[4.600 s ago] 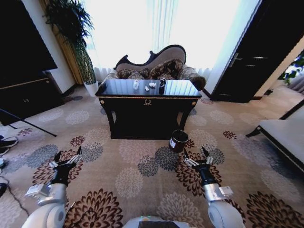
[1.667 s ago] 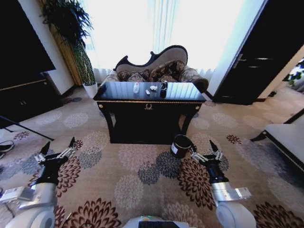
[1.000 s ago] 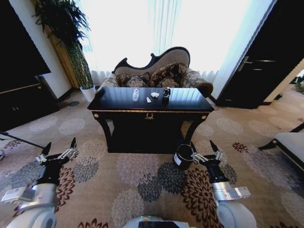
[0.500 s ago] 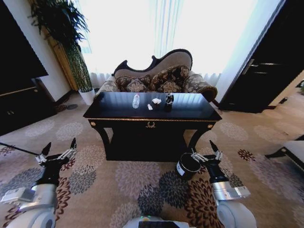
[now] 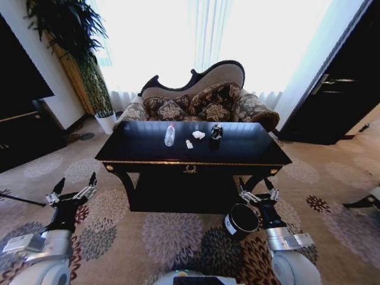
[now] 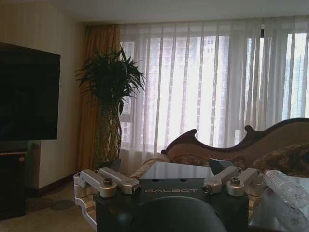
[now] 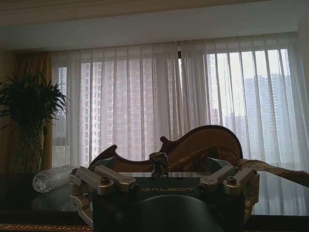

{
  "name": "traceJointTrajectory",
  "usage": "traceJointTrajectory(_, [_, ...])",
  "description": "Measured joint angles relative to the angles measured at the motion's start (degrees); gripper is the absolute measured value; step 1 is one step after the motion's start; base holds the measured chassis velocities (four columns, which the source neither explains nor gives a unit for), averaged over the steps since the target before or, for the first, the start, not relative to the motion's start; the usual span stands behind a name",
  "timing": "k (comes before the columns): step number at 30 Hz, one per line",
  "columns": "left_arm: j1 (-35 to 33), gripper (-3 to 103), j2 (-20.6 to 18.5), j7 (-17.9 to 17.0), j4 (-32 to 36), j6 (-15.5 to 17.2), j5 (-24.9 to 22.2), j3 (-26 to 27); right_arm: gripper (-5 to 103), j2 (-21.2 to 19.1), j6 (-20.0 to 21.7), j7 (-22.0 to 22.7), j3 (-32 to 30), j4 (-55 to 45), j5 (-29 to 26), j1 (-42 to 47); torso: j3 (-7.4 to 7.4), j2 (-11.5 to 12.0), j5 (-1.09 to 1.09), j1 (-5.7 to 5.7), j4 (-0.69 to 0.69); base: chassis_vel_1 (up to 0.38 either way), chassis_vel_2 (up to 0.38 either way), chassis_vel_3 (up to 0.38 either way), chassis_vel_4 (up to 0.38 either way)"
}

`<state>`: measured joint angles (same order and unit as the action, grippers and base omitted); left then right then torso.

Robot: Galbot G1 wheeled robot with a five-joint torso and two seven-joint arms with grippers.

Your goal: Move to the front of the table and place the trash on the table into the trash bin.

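Facing glossy black gold-trimmed table (image 5: 148, 145) bearing dark can (image 5: 216, 132). Left claw (image 5: 73, 193), right claw (image 5: 257, 194): both spread apart, empty, right one beside round dark bin (image 5: 241, 221).

The word "GALBOT" stood in pale letters on the dark body of the left gripper (image 6: 171, 186), low centre, and likewise on the right gripper (image 7: 161, 183).

glossy black wooden table (image 5: 249, 148), crumpled white paper wad (image 5: 198, 135), clear plastic bottle (image 5: 170, 135), patterned carpet (image 5: 172, 237)
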<state>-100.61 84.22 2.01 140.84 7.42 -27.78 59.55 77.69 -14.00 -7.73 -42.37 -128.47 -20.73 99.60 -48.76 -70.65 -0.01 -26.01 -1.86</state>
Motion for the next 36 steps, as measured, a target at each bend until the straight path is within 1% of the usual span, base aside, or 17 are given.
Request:
traceJointTrajectory(12, [0.40,100,-0.04,0.04,-0.72,-0.03,0.12,-0.29,100,0.23,-0.07,0.00,-0.01,0.00,0.19,-0.02,0.00,0.00,0.00,0.01,0.00,-0.158,0.158,0.158,-0.158])
traceJointTrajectory(20, [0.45,100,-0.01,0.04,-0.61,-0.03,0.12,-0.56,100,0.44,-0.91,-0.17,0.36,-0.06,0.05,0.08,0.01,0.00,-0.01,0.00,0.00,-0.157,0.149,0.164,-0.168])
traceJointTrajectory(25, [0.31,100,0.00,0.04,-0.08,-0.03,0.09,-0.51,100,0.51,-1.09,-0.22,0.12,-0.33,-0.03,0.14,-0.01,0.02,0.00,-0.05,0.00,-0.072,0.092,0.057,-0.067])
traceJointTrajectory(36, [0.23,100,-0.04,0.04,1.70,0.47,-0.69,-0.10,100,0.48,-1.09,-0.24,-1.59,-1.98,-0.06,0.68,0.02,-0.02,0.00,0.05,0.00,0.000,0.000,0.000,0.000])
